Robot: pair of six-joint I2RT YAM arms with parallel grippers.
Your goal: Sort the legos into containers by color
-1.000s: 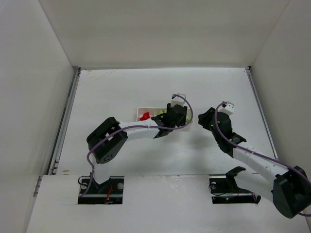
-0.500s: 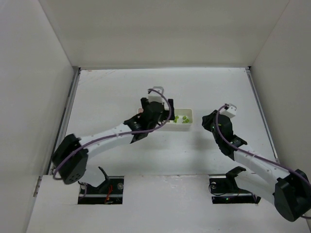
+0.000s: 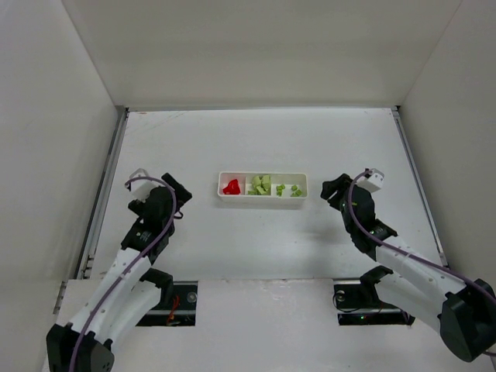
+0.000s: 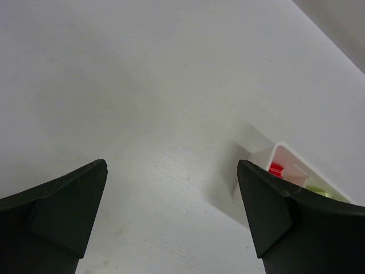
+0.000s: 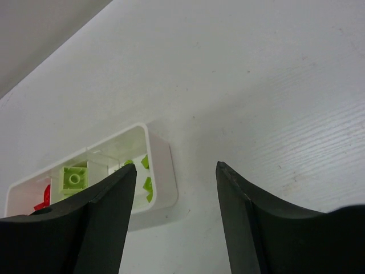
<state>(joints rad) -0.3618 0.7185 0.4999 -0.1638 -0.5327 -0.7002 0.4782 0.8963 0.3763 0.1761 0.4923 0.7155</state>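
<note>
Table [image 3: 256, 139] was plain white with a faint wood grain up close, and the tray [image 3: 263, 197] was white too. Inside it: red legos [image 3: 231, 186], pale yellow-green legos [image 3: 260, 184], brighter green legos [image 3: 288, 190]. Left arm [image 3: 118, 270] and right arm [image 3: 411, 267] were white with black joints and purple cables [image 3: 348, 203]. Left claw [image 4: 171, 188] and right claw [image 5: 175, 177] were both black.

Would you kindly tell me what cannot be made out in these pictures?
- Top view: the legos in the tray are too small to count.
- Left wrist view: a finger of the left gripper hides most of the tray; only one end shows.
- Right wrist view: a finger of the right gripper covers much of the tray's red end.
</note>
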